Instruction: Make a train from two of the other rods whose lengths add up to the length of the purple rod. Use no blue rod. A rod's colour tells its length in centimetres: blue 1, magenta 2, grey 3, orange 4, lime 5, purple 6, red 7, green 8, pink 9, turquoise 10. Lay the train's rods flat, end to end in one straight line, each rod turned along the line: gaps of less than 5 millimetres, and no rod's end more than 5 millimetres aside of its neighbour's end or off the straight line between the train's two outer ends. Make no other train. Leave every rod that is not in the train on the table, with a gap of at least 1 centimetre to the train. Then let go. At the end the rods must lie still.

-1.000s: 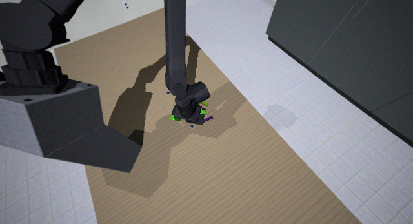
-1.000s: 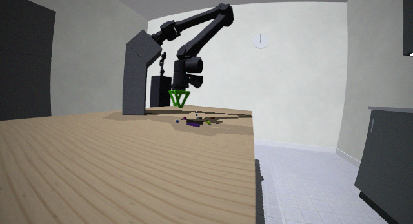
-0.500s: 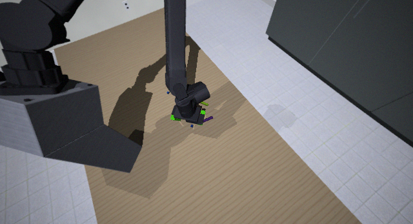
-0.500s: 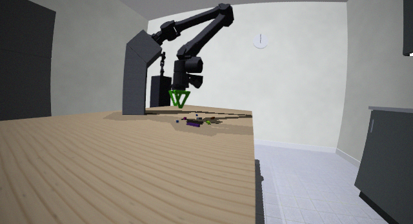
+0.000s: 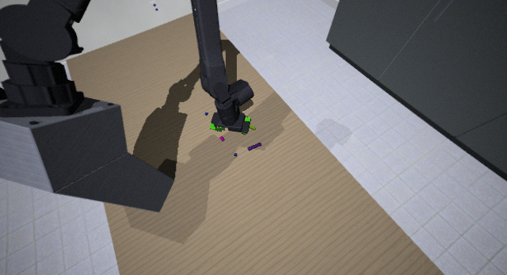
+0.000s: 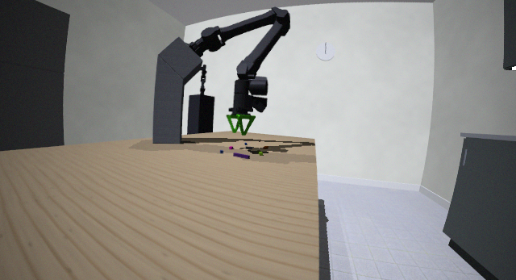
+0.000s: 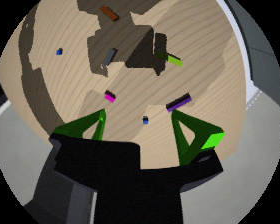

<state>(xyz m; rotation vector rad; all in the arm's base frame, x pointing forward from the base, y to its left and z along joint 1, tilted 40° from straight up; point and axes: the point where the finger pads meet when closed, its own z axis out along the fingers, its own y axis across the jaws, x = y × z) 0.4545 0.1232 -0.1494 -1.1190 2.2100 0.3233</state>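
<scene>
Rods lie apart on the wood-grained table (image 5: 301, 204) (image 6: 161, 199) (image 7: 206, 75), seemingly partly shadowed, beside pale floor tiles (image 5: 293, 69) (image 6: 363, 227).

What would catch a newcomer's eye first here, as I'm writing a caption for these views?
Probably the big dark arm, reaching over the wooden table. At its end, the bright green fingers of the open gripper stand out above the table. Small coloured rods lie scattered below, the purple rod among them.
</scene>
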